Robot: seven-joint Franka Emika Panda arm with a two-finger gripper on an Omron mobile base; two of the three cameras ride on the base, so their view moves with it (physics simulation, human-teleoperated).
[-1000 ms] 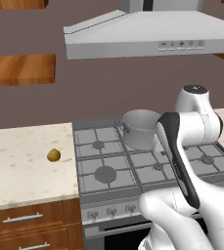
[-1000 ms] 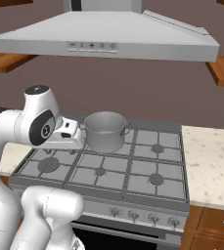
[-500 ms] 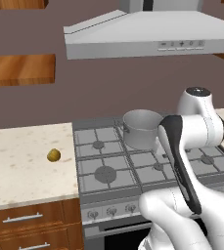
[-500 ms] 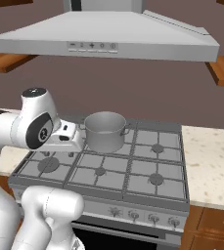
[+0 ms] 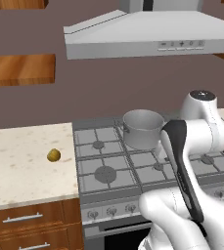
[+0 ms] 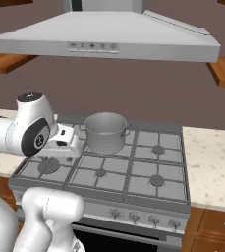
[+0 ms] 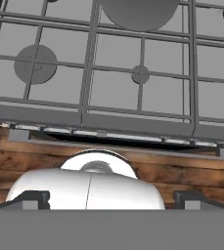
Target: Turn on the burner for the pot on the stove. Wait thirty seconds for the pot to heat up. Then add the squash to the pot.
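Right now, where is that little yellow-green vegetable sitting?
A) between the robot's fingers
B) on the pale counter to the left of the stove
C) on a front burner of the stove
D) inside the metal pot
B: the squash lies on the speckled counter left of the stove, well apart from the pot standing on a back burner.
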